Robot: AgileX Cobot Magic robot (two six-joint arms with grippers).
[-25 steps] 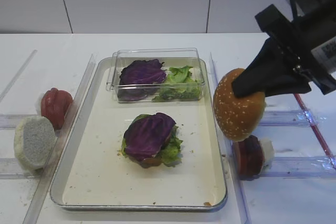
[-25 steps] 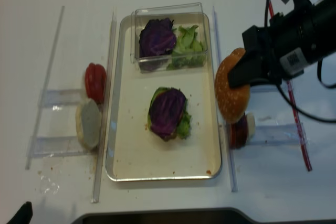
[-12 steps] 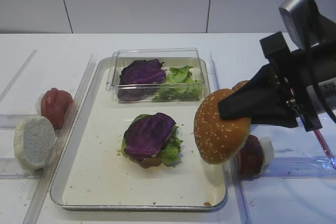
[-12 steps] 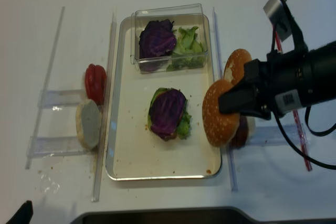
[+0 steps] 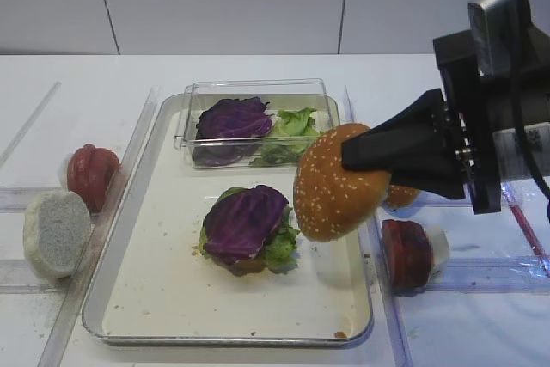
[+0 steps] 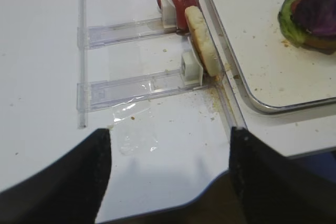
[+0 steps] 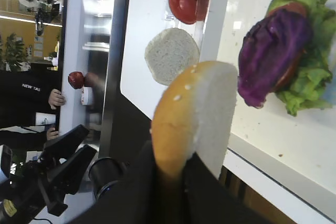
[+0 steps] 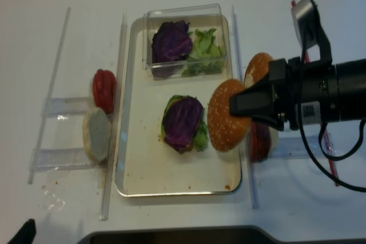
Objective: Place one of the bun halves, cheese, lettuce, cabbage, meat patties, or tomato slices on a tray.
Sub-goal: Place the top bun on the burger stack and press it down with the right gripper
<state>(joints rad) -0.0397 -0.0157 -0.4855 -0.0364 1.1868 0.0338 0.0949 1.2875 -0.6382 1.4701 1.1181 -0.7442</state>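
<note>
Since a second ago the black right gripper (image 5: pixel 357 154) is carrying the golden-brown sesame-speckled bun top (image 5: pixel 333 183) leftward, in over the right rim of the large cream-white, silver-rimmed tray (image 5: pixel 163 298). Its jaws are pinching the bun's edge, holding it tilted just beside the purple cabbage leaf (image 5: pixel 243 221) topping ruffled green lettuce (image 5: pixel 282 247). The left gripper's (image 6: pixel 169 150) dark fingers are standing spread.

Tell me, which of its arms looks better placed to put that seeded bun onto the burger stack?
The right. Its gripper is shut on the sesame bun top, hanging over the tray beside the cabbage-topped stack. The left gripper is open, off the tray.
</note>
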